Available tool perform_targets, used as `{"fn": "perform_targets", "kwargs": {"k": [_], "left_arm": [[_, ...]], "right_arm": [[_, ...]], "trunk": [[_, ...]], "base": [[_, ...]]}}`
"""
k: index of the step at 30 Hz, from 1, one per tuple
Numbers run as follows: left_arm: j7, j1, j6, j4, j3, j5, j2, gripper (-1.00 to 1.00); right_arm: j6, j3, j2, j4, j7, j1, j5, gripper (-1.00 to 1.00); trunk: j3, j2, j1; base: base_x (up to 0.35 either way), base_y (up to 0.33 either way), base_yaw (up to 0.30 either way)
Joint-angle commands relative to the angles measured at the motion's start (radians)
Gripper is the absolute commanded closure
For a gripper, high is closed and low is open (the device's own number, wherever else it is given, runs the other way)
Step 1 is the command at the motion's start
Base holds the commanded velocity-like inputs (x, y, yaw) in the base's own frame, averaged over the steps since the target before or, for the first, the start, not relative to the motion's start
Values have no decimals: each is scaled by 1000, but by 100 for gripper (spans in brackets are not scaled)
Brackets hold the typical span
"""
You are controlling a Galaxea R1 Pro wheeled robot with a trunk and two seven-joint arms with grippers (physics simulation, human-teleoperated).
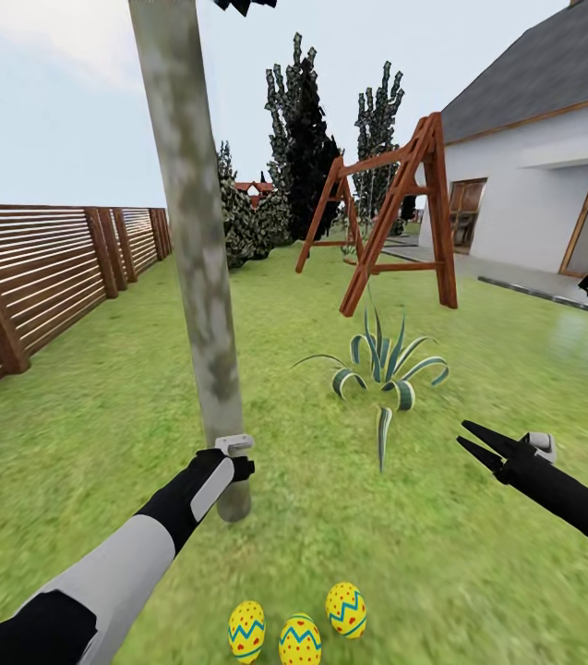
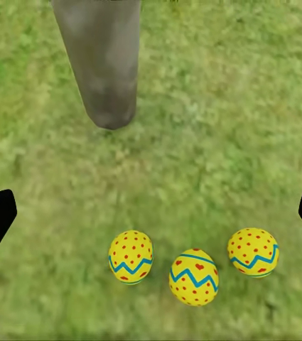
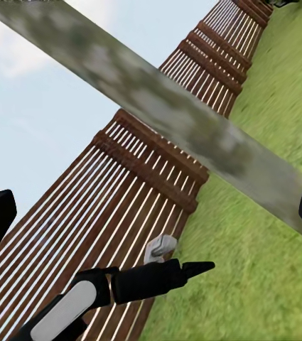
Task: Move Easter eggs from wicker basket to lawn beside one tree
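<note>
All three Easter eggs (image 1: 300,630) lie on the lawn (image 1: 478,573) near the tree (image 1: 203,305); we see both grippers, left gripper (image 2: 151,213) and right gripper (image 1: 474,445), spread wide and empty; we should retract gently, touching nothing

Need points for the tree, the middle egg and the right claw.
tree (image 1: 192,231), head view, mid-trunk, on the mottled bark.
middle egg (image 2: 193,277), left wrist view, on its zigzag band.
right claw (image 1: 476,443), head view, between the tips of its two spread black fingers.
</note>
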Motion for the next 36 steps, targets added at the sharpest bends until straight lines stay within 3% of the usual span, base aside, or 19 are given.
{"fn": "perform_targets", "kwargs": {"k": [1, 20, 28, 33, 36], "left_arm": [[10, -1, 1, -1, -5, 11, 1, -100], [20, -1, 14, -1, -7, 10, 2, -100], [23, 7, 1, -2, -6, 11, 2, -100], [23, 10, -7, -2, -4, 11, 3, -100], [22, 23, -17, -1, -1, 12, 4, -100]], "right_arm": [[3, -1, 0, 0, 6, -1, 4, -100], [3, -22, -1, 31, -15, -1, 19, -100], [3, -20, 3, 44, -219, -1, 54, -100], [3, -21, 4, 52, -291, 2, 118, -100], [3, -24, 2, 53, -330, 17, 189, -100]], "trunk": [[2, 7, -4], [62, 140, -77], [87, 196, -107], [102, 231, -127], [112, 252, -138]], "base": [[0, 0, 0], [0, 0, 0], [0, 0, 0], [0, 0, 0], [0, 0, 0]]}}
